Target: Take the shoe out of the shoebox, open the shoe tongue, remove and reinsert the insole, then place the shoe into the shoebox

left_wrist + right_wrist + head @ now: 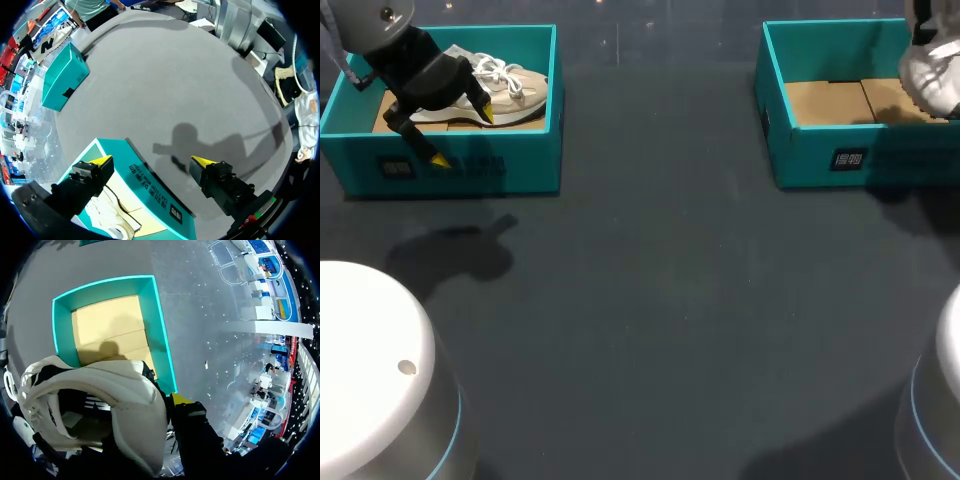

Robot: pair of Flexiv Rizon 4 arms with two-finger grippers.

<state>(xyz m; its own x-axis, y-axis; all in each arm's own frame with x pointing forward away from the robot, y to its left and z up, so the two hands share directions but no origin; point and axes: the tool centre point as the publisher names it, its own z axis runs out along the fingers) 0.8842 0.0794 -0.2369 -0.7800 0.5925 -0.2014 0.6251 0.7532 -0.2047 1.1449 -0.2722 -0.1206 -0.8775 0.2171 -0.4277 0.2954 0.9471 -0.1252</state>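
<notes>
The right claw point(167, 402) is seen clamped on the white shoe point(115, 390), gripped at its collar (only one yellow tip shows, the other is hidden behind the upper). The shoe is held aloft, opening turned toward the wrist, above the right shoebox point(160, 330), whose cardboard floor lies bare. Over on the other side, the left claw point(152, 161) is held with its fingers wide apart, nothing gripped. One tip is poised above the left shoebox point(470, 170), the other outside the front wall, above the dark surface point(660, 280).

As for progress, the white shoe is judged to be out of its box. Whether the tongue has been opened or the insole handled cannot be told, since the inside of the shoe is too dark. The placing into the box is not yet done, and the beige shoe lies untouched in its box.
</notes>
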